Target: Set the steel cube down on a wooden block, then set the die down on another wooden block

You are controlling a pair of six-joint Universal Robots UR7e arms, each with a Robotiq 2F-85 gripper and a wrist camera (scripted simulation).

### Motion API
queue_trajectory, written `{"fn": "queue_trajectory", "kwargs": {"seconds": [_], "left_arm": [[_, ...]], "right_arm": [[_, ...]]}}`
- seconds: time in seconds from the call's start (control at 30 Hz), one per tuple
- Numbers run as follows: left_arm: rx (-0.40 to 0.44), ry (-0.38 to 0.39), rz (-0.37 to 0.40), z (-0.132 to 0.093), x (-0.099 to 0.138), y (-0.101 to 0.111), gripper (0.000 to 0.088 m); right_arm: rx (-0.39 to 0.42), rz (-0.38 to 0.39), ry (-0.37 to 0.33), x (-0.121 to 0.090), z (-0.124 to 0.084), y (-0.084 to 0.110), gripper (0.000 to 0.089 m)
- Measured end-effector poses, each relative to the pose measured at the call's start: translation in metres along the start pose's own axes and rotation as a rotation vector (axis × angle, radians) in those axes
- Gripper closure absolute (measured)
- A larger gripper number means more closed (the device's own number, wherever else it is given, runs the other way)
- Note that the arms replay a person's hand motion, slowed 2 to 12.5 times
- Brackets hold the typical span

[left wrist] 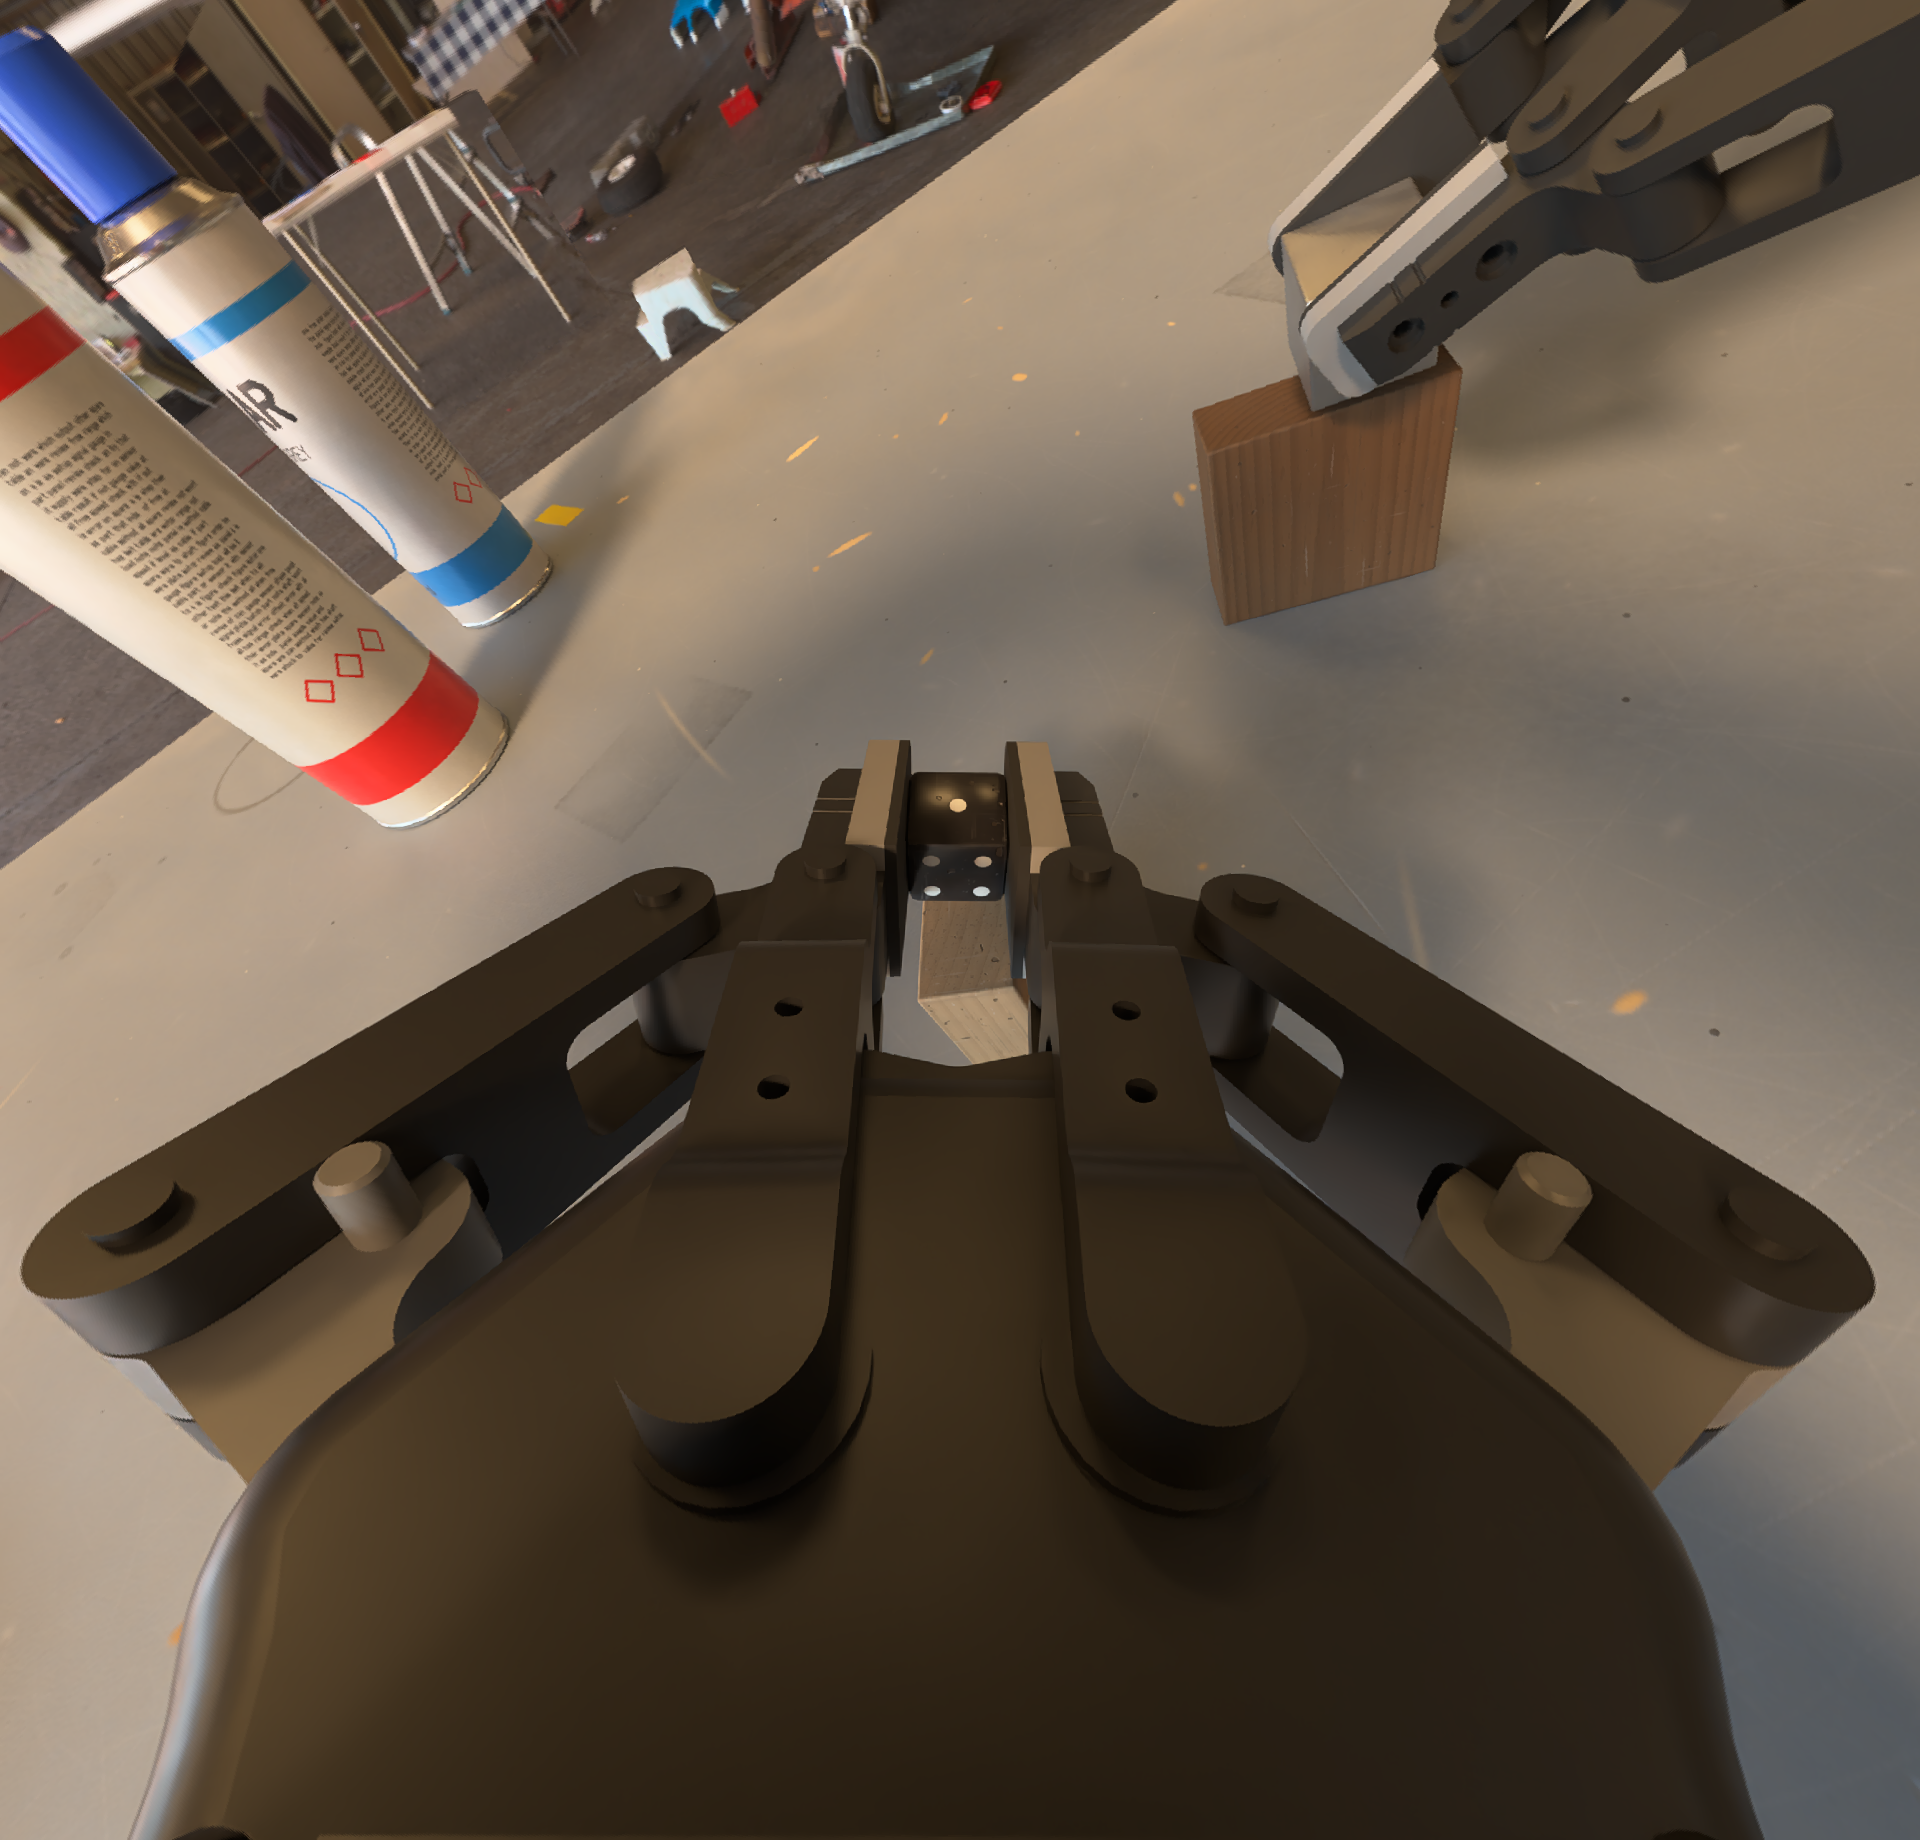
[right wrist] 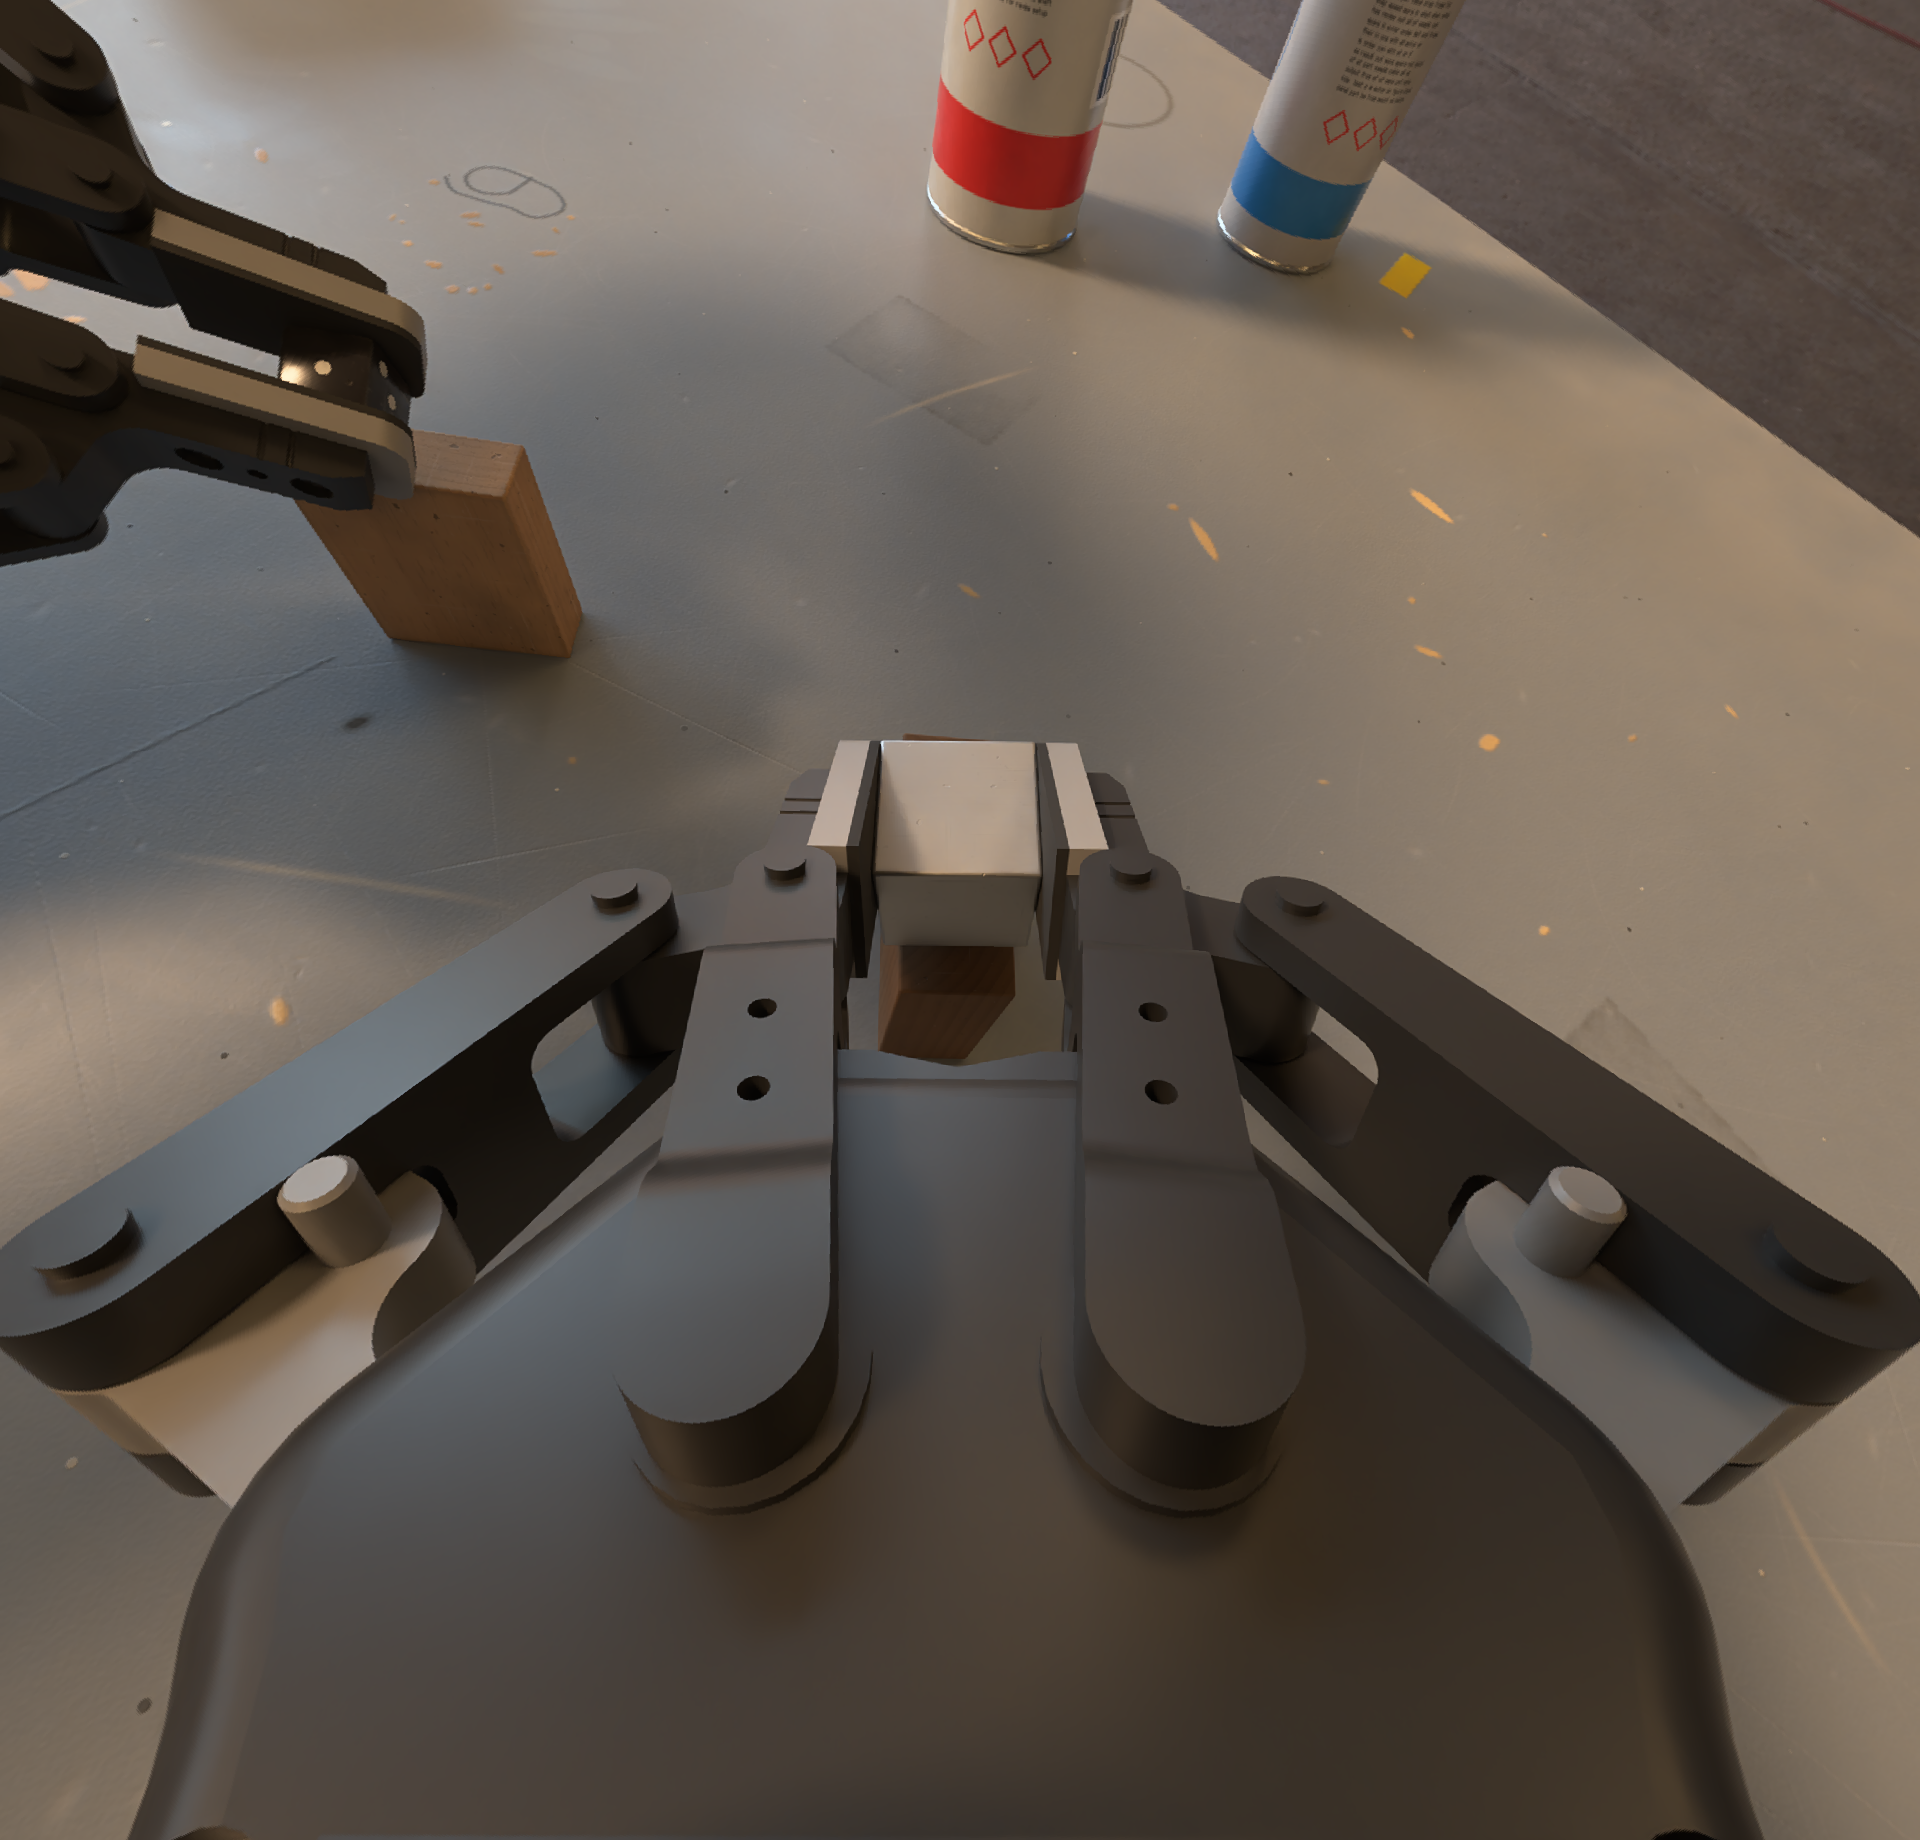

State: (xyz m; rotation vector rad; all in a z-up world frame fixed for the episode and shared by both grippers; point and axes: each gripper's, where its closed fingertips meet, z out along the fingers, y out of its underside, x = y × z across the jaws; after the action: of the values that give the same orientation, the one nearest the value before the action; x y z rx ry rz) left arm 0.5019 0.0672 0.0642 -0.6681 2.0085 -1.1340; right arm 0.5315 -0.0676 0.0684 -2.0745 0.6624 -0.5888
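Over toward the tabletop's far edge, two spray cans stand side by side: a red-banded can [right wrist: 1013, 117] and a blue-banded can [right wrist: 1320, 128] nearer the corner, with a little yellow marker [right wrist: 1404, 274] just beside the blue one. Well away from that edge, the left hand [left wrist: 958, 803] is clamped tight on the black die [left wrist: 958, 834], pads flat on two opposite faces, one pip facing up. Right under it sits a pale wooden block [left wrist: 971, 990]; can't tell if the die actually touches it. The right hand [right wrist: 958, 803] has its fingers squeezed on the steel cube [right wrist: 958, 834], and a darker wooden block [right wrist: 940, 1001] stands upright directly below. From the left wrist view the cube looks down at that block's top, though contact isn't clear. Both blocks stand well apart on the grey tabletop [right wrist: 727, 564].
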Motion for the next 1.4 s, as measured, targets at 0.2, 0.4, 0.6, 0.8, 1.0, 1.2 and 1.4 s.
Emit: {"fn": "queue_trajectory", "kwargs": {"seconds": [0.2,0.4,0.6,0.8,1.0,1.2,1.4], "left_arm": [[0.000,0.000,-0.001,0.0001,0.0000,0.0001,0.0723],[0.000,0.001,-0.004,0.0002,0.0001,0.0002,0.0723],[0.000,0.003,-0.007,0.0005,0.0002,0.0005,0.0723],[0.003,0.006,-0.013,0.0010,-0.0001,0.0007,0.0723],[0.008,0.013,-0.028,0.0017,-0.0003,0.0006,0.0724],[0.011,0.018,-0.036,0.0019,-0.0008,0.0012,0.0724],[0.014,0.026,-0.049,0.0024,-0.0010,0.0014,0.0724]], "right_arm": [[0.001,-0.002,0.000,-0.0002,0.0001,0.0000,0.0639],[0.003,-0.004,0.000,-0.0003,0.0003,0.0000,0.0639],[0.008,-0.006,0.000,-0.0007,0.0005,0.0001,0.0639],[0.015,-0.003,-0.001,-0.0005,0.0011,-0.0002,0.0639],[0.025,0.005,-0.006,0.0000,0.0019,-0.0007,0.0639],[0.035,0.009,-0.011,-0.0001,0.0031,-0.0010,0.0639],[0.039,0.010,-0.012,0.0003,0.0044,-0.0012,0.0639]]}}
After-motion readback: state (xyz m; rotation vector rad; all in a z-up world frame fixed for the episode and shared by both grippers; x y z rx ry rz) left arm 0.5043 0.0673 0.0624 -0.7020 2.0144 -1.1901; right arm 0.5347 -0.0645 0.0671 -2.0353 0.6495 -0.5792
